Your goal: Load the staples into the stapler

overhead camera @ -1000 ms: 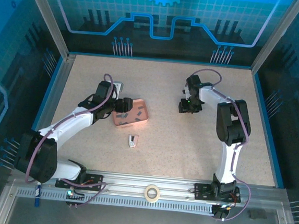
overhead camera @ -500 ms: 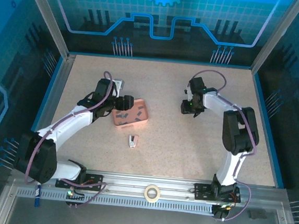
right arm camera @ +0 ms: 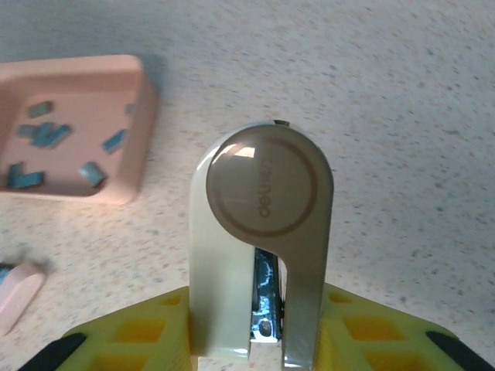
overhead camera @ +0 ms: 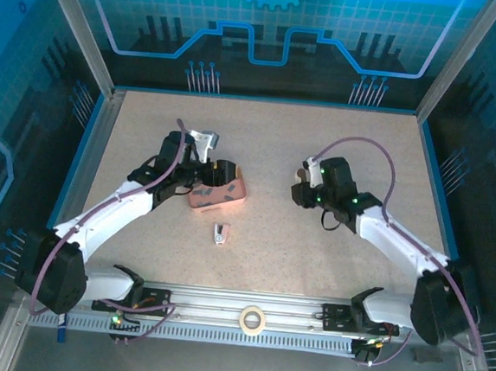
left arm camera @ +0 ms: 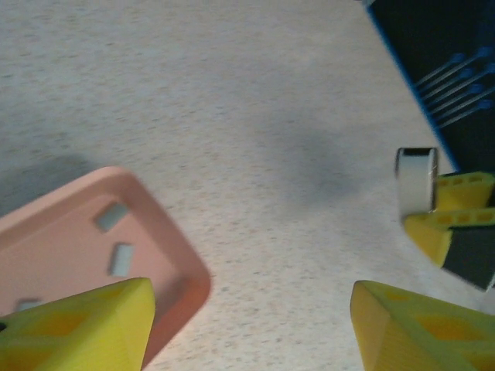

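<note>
My right gripper (right arm camera: 259, 328) is shut on the cream and beige stapler (right arm camera: 259, 193), which stands up between the yellow fingers with its round end away from the camera. In the top view that gripper (overhead camera: 300, 190) is right of the pink tray (overhead camera: 232, 203). Several small grey staples (right arm camera: 40, 135) lie loose in the tray (right arm camera: 143, 116). My left gripper (left arm camera: 251, 309) is open and holds nothing, with one finger over the tray's corner (left arm camera: 182, 267) and two staples (left arm camera: 116, 236) beside it. The left gripper (overhead camera: 222, 173) hovers at the tray's far edge. The stapler (left arm camera: 416, 179) also appears at the right of the left wrist view.
A small pink and white object (overhead camera: 219, 233) lies on the table near the tray, and its pink end (right arm camera: 17, 292) shows in the right wrist view. A roll of tape (overhead camera: 252, 319) sits on the front rail. Bare table stretches between and behind the arms.
The right arm has risen and carried the stapler nearer and slightly left, toward the tray. The left gripper has shifted right over the tray's far edge.
</note>
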You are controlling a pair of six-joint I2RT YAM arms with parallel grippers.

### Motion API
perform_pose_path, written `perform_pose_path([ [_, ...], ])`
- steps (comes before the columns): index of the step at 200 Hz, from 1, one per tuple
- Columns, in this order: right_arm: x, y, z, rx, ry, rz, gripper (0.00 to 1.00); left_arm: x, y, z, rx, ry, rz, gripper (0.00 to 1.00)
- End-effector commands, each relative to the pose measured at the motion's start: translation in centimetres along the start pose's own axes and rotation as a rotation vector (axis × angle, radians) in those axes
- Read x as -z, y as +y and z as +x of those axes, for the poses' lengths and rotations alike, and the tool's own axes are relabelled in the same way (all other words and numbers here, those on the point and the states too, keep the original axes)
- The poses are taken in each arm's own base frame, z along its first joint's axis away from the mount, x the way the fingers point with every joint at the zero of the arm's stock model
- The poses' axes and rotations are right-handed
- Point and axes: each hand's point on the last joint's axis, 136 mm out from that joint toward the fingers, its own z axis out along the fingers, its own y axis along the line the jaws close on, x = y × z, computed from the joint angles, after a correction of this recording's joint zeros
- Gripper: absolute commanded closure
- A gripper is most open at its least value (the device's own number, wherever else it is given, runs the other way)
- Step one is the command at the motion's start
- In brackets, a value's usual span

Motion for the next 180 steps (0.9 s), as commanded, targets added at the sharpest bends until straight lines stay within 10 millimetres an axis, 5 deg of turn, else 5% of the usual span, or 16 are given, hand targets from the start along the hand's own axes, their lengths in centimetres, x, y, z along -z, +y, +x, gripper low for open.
perform_pose_path([
  [1, 1.9, 2.7, -2.3, 0.074, -0.169, -0.081, 0.64, 0.5, -4.3, 0.0, -0.028, -0.012, 0.186, 0.32],
  [52, 5.0, 6.8, -2.7, 0.24, -0.333, -0.232, 0.64, 0.8, -9.5, 1.3, -0.142, 0.006, 0.38, 0.32],
  [108, 6.3, 9.8, -2.4, 0.447, -0.481, -0.294, 0.66, 1.4, -12.8, 2.5, -0.203, 0.024, 0.519, 0.32],
  [180, 6.3, 10.7, -3.3, 0.477, -0.489, -0.287, 0.65, 1.1, -13.7, 3.3, -0.304, 0.008, 0.518, 0.35],
])
